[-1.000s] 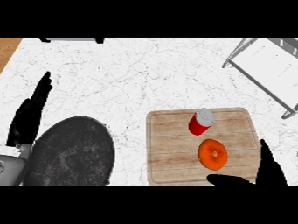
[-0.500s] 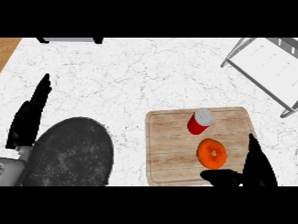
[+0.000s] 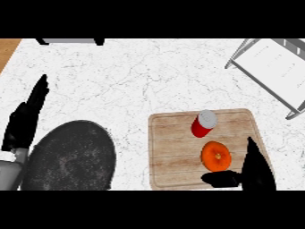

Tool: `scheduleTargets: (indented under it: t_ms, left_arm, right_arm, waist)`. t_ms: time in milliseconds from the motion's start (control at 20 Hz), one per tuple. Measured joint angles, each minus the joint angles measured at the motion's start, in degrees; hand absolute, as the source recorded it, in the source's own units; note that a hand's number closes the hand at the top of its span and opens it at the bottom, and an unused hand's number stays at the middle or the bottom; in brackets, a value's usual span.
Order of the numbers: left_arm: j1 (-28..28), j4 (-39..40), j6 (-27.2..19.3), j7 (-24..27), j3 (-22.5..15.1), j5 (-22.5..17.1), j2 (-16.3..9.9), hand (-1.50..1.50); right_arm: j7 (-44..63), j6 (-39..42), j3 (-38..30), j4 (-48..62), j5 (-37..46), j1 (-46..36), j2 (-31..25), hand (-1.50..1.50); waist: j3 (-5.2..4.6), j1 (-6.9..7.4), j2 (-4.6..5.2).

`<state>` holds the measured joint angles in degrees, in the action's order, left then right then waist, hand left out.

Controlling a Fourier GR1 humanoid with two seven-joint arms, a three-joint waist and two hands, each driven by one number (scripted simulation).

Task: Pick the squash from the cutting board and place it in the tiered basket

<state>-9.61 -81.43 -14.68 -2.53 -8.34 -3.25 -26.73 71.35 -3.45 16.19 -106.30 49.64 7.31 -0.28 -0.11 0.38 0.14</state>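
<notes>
The round orange squash (image 3: 216,156) is sitting on the pale wooden cutting board (image 3: 174,152), in the board's lower right part, and it is looking slightly taller than wide, its long axis running roughly up and down the head view, with a small pale spot showing near its middle. Just above it on the same board a red cylindrical can with a grey top (image 3: 203,124) is standing, close to the squash but apart from it. The black right hand (image 3: 250,172) is coming in from the lower edge right beside the squash, fingers stretched up along the squash's right side and the thumb reaching under it, spread wide and gripping nothing. Over at the left the black left hand (image 3: 26,120) is resting open, fingers pointing up, beside a dark round speckled plate (image 3: 72,156). The grey wire tiered basket with a white tray (image 3: 280,71) is sitting at the upper right of the white marble counter (image 3: 128,85), well apart from the board, its tray holding nothing visible. No readable writing is showing anywhere.
</notes>
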Motion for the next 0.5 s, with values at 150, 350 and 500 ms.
scheduleTargets:
  t_ms: [150,350,500]
  left_arm:
    - [-0.41,0.47,-0.48,-0.09,-0.19,0.75,0.87,0.00]
    - [0.02,0.21,-0.19,-0.13,0.15,0.86,1.17,0.00]
    - [-0.22,-0.46,0.23,-0.74,0.40,0.95,1.13,0.00]
  right_arm:
    - [0.00,0.07,-0.56,1.60,-1.39,-1.35,0.00,-1.50]
    - [-0.03,-0.44,-0.53,3.89,-2.75,-2.76,-0.01,-1.50]
    - [-0.35,-1.39,-0.36,5.75,-3.97,-3.45,-0.02,-1.50]
  waist:
    - [0.02,-0.08,0.01]
    - [0.04,0.02,-0.02]
    - [0.07,0.01,-0.07]
